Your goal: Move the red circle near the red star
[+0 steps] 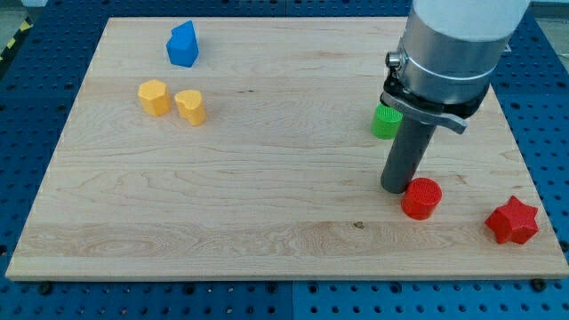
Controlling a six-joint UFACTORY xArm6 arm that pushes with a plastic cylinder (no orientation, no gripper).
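The arm enters from the twelve to one o'clock edge of the camera view as a broad, pale grey cylinder, cut off by the frame so nothing above it shows. Below the cylinder sits a black clamp collar, slightly wider than the housing and tilted down toward four o'clock. From the collar a straight dark rod drops nearly upright, leaning a little toward seven o'clock. My tip point(396, 188) is at the rod's lower end, down at surface level, placed toward four o'clock from the view's centre. No joints or further links of the arm can be made out.
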